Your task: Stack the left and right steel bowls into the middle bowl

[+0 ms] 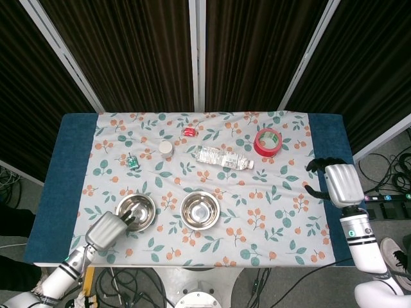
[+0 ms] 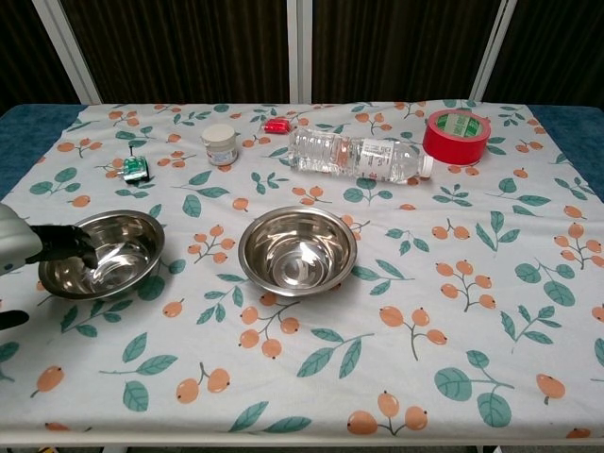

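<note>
Two steel bowls stand near the front of the floral cloth. The left bowl [image 1: 137, 210] [image 2: 104, 252] is upright, and so is the middle bowl [image 1: 200, 210] [image 2: 297, 250] to its right. My left hand [image 1: 106, 228] [image 2: 30, 247] is at the left bowl's near-left rim. Its dark fingers [image 2: 68, 245] reach over the rim into the bowl, and the thumb stays outside, apart from the rim. My right hand [image 1: 340, 185] hovers over the blue table edge at the far right, fingers apart and holding nothing. It does not show in the chest view.
A clear water bottle [image 1: 223, 158] [image 2: 357, 156] lies across the back middle. A red tape roll [image 1: 268, 142] [image 2: 457, 135] sits back right. A white jar [image 1: 166, 149] [image 2: 219, 143], a small red item [image 1: 189, 131] and a green item [image 1: 132, 162] [image 2: 135, 169] lie back left.
</note>
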You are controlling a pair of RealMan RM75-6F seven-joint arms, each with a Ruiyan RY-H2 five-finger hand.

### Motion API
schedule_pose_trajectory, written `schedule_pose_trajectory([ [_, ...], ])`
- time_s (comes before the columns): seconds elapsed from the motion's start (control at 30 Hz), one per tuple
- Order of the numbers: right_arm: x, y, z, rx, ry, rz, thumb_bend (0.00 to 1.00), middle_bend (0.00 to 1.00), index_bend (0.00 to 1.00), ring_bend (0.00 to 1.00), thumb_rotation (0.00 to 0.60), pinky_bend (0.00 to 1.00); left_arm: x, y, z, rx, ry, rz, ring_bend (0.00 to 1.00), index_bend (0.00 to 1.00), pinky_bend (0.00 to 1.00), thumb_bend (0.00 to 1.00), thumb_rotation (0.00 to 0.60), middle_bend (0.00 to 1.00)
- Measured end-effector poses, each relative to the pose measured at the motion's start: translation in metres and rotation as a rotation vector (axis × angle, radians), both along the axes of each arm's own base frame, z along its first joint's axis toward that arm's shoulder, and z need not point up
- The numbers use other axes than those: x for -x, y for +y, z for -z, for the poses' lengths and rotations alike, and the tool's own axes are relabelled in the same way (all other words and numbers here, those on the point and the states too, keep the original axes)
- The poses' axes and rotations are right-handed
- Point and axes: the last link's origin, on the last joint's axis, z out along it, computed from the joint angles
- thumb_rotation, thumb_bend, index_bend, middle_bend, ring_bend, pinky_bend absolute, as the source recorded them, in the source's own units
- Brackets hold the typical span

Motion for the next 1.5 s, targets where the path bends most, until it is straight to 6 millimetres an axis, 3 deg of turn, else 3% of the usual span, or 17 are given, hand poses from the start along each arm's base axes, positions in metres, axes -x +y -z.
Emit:
schedule_pose_trajectory([
  [0.87, 0.016, 0.000, -0.001, -0.022, -0.042, 0.048, 0.07, 0.50, 0.49, 0.41, 0.600, 0.42, -0.002, 0.012, 0.029, -0.050, 0.012, 0.069, 0.92, 0.62, 0.93, 0.32, 0.600, 0.60],
  [1.5, 0.025, 0.003, -0.004, -0.048, -0.074, 0.082, 0.06, 0.50, 0.45, 0.41, 0.600, 0.42, -0.008, 0.017, 0.032, -0.085, -0.042, 0.133, 1.00, 0.69, 1.00, 0.33, 0.600, 0.71],
])
